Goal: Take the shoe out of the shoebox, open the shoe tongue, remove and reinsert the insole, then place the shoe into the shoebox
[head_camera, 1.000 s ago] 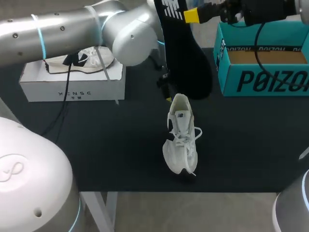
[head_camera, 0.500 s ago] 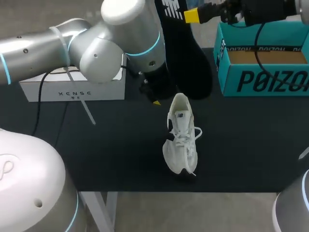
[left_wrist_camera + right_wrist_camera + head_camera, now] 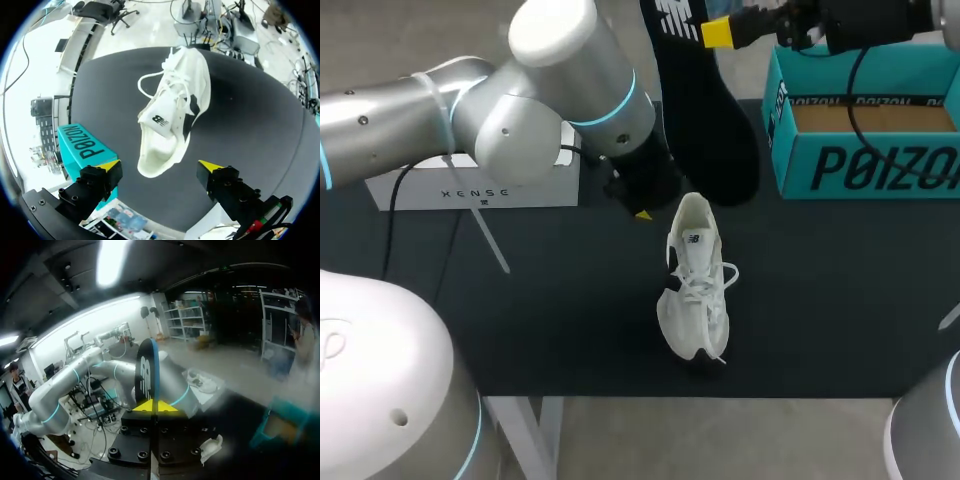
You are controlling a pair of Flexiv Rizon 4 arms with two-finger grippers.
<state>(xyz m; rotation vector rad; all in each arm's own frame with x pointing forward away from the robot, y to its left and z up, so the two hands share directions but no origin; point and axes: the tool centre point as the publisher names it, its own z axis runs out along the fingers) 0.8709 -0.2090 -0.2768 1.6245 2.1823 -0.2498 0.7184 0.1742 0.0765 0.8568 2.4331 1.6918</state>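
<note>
Starting with the head view: right hand (image 3: 716,32) is up at the far edge of the counter (image 3: 570,300), its yellow tips pinching the top end of the black insole (image 3: 705,140). The insole hangs straight down, clear of the shoe. My guess is it's parked there so the other arm can prep the shoe for reinsertion. White shoe (image 3: 695,290) lies mid-counter with the heel opening toward the far side and the laces loose. Left hand (image 3: 644,208) sits low just beside the heel, with no contact that I can make out. Teal shoebox (image 3: 865,150) stands at right with the top open and a brown inside, and I see nothing in it. White box (image 3: 470,188) at left is mostly behind the left arm (contents hidden).

Left wrist view: left hand (image 3: 159,167) has its fingers spread wide. Shoe (image 3: 170,107) is just ahead of the gap, heel end nearest, mouth open toward the hand, not touching. It looks lined up to brace the heel. Shoebox (image 3: 82,145) sits off beside one finger.

Right wrist view: right hand (image 3: 157,406) has its tips pressed together on the insole (image 3: 147,371), which stands edge-on out of the fingers. Shoe (image 3: 212,447) shows small, down on the counter. Shoebox (image 3: 277,426) is blurred, so I can't tell what's inside from here.
</note>
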